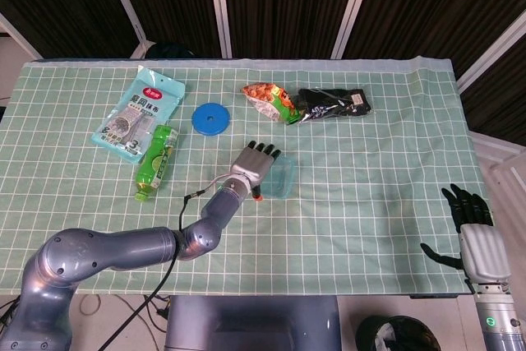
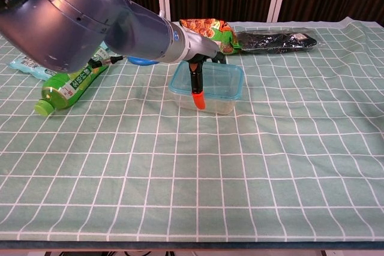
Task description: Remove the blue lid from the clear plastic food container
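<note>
head view: right robot hand [image 1: 478,240] spread, empty | chest view: left robot hand [image 2: 201,58] over container [image 2: 217,91]; grip unclear

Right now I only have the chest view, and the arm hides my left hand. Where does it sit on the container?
Observer: In the head view, the left hand lies over the left part of the container, with its fingers pointing away from the robot.
Operator: And the right hand? I can't see it at all.
Observer: The right hand is off the table's right edge, fingers apart, holding nothing.
</note>
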